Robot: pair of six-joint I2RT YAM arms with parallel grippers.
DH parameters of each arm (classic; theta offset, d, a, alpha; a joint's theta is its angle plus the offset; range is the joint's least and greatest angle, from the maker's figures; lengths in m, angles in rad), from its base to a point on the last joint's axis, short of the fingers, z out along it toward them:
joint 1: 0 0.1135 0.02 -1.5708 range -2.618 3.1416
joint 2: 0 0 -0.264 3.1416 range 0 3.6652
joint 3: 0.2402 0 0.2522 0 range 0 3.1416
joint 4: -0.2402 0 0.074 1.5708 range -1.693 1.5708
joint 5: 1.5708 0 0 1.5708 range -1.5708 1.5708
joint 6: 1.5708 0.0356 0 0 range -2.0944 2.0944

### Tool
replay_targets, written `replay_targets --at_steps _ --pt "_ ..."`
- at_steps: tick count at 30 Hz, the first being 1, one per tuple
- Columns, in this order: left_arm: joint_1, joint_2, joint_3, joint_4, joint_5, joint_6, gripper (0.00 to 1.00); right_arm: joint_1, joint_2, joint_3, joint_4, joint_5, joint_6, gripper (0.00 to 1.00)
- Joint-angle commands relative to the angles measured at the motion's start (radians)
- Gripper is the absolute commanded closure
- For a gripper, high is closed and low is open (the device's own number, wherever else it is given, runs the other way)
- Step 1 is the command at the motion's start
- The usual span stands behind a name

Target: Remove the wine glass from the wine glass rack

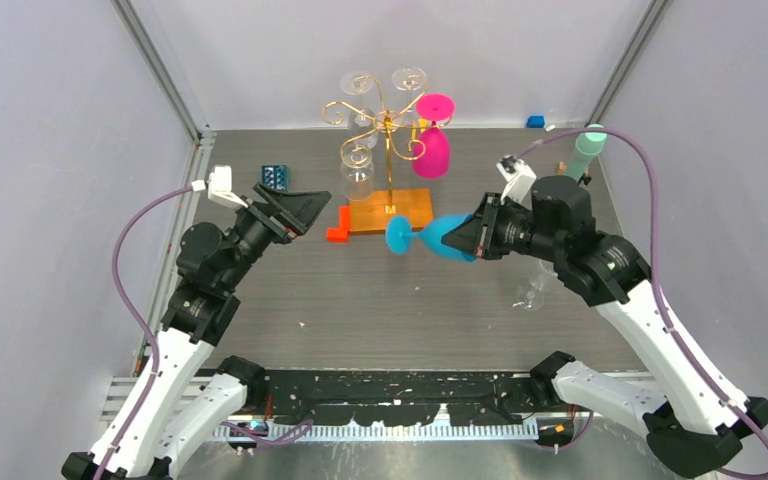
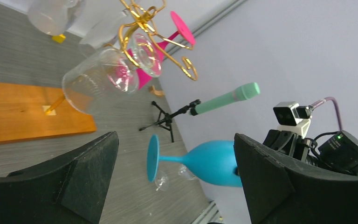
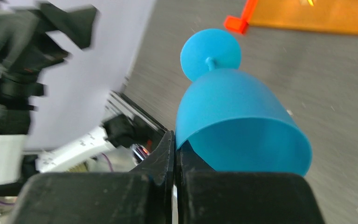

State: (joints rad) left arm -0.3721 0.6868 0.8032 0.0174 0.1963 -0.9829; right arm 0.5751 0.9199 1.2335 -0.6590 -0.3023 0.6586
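The gold wire rack [image 1: 388, 125] stands on its orange-brown wooden base [image 1: 392, 211] at the back middle. A pink wine glass [image 1: 432, 145] and several clear glasses [image 1: 357, 170] hang on it. My right gripper [image 1: 473, 238] is shut on the rim of a blue wine glass [image 1: 430, 239], held on its side above the table, right of the base, foot pointing left. It also shows in the right wrist view [image 3: 235, 116] and the left wrist view [image 2: 205, 161]. My left gripper [image 1: 300, 210] is open and empty, left of the base.
An orange block [image 1: 339, 226] lies at the base's left end. A blue crate [image 1: 275, 177] sits behind my left gripper. A clear glass [image 1: 533, 292] lies on the table under my right arm. A teal microphone [image 1: 587, 150] on a small tripod stands back right.
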Motion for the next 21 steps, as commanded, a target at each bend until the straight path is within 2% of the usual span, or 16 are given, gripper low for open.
replay_targets --at_steps 1,12,16,21 --pt "-0.001 -0.008 0.065 -0.081 -0.063 0.090 0.03 0.009 0.046 0.083 -0.257 0.075 -0.143 1.00" --pt "-0.001 0.014 0.080 -0.155 -0.092 0.145 0.03 0.043 0.245 0.159 -0.527 0.458 -0.218 1.00" --pt "-0.001 0.025 0.090 -0.179 -0.089 0.164 0.03 0.068 0.301 0.154 -0.565 0.532 -0.217 1.00" --pt "-0.001 0.026 0.104 -0.204 -0.090 0.184 0.03 0.075 0.336 0.110 -0.558 0.543 -0.221 1.00"
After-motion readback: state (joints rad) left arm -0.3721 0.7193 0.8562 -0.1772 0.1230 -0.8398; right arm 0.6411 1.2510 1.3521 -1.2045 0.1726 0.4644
